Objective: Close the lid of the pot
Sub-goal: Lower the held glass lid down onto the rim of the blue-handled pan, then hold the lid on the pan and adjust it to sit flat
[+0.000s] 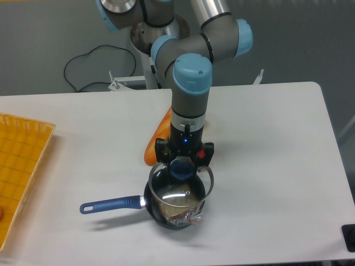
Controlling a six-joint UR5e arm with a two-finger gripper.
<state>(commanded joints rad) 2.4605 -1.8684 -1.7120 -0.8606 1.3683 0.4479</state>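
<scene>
The pot point(157, 213), a small dark saucepan with a long blue handle point(110, 204) pointing left, sits near the table's front edge. A slice of bread in clear wrap point(178, 213) lies inside it. The glass lid point(181, 185) with its silver rim hangs just above the pot, almost centred over it and tilted slightly. My gripper point(182, 168) is shut on the lid's blue knob point(181, 168), pointing down at a slight tilt from the arm.
An orange baguette-like loaf point(157, 138) lies on the table just behind the gripper. A small red object point(202, 153) peeks out to the right of the gripper. A yellow tray point(19, 172) sits at the left edge. Cables and the robot's base stand behind the table.
</scene>
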